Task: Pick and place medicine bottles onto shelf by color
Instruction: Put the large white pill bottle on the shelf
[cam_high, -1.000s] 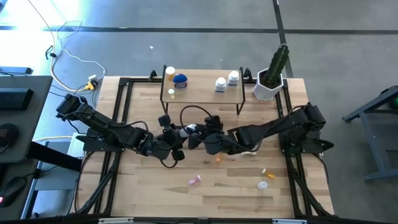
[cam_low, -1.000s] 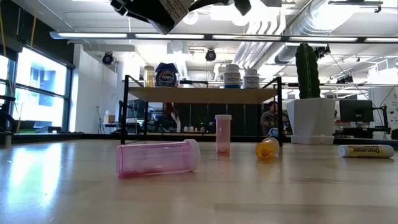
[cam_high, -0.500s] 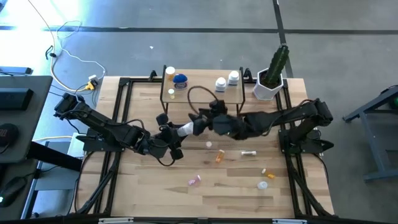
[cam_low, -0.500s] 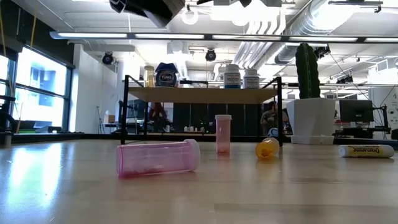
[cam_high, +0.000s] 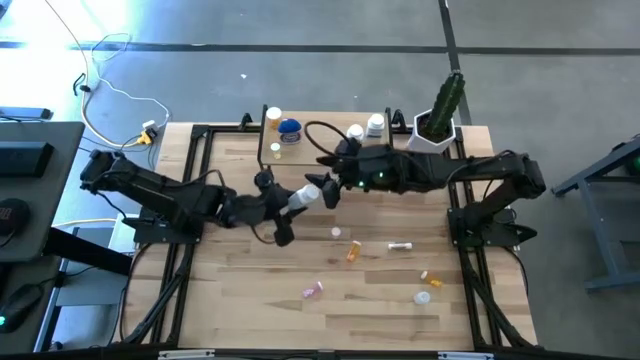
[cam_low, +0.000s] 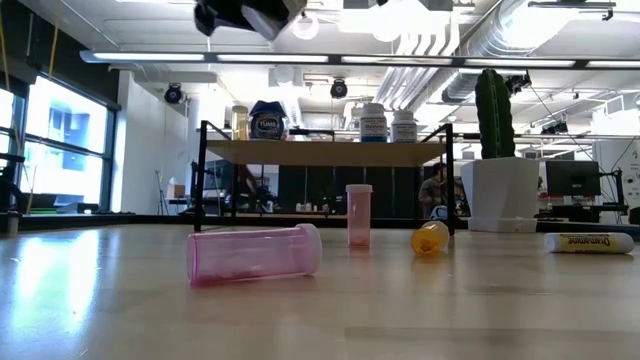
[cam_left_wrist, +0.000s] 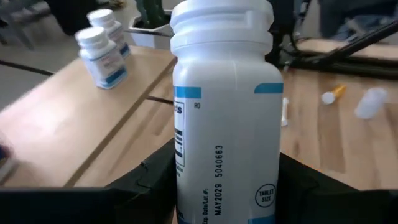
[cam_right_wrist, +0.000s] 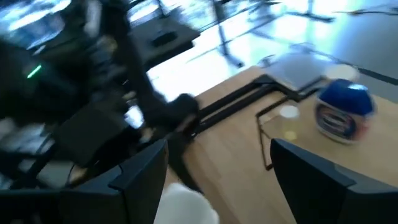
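From above, the left gripper (cam_high: 288, 205) is clamping a white bottle (cam_high: 306, 194) in the air over the middle of the table (cam_high: 230, 300), in front of the shelf (cam_high: 325, 147). The right gripper (cam_high: 333, 172) is hovering just beside it with fingers spread and empty. A pink bottle (cam_high: 314, 290), an orange bottle (cam_high: 353, 251) and other small ones are lying on the near boards; a blue-lidded jar (cam_high: 290, 127) and two white bottles (cam_high: 364, 129) are standing on the shelf.

At table height, the shelf's underside is showing clear space between its black legs, and an upright pink vial (cam_low: 359, 214) is standing before it. An office room is stretching behind.

The left wrist view is showing the held bottle's label up close (cam_left_wrist: 221, 118).

The right wrist view is showing its own spread fingers (cam_right_wrist: 140, 171), the blue-lidded jar and the bright floor behind.
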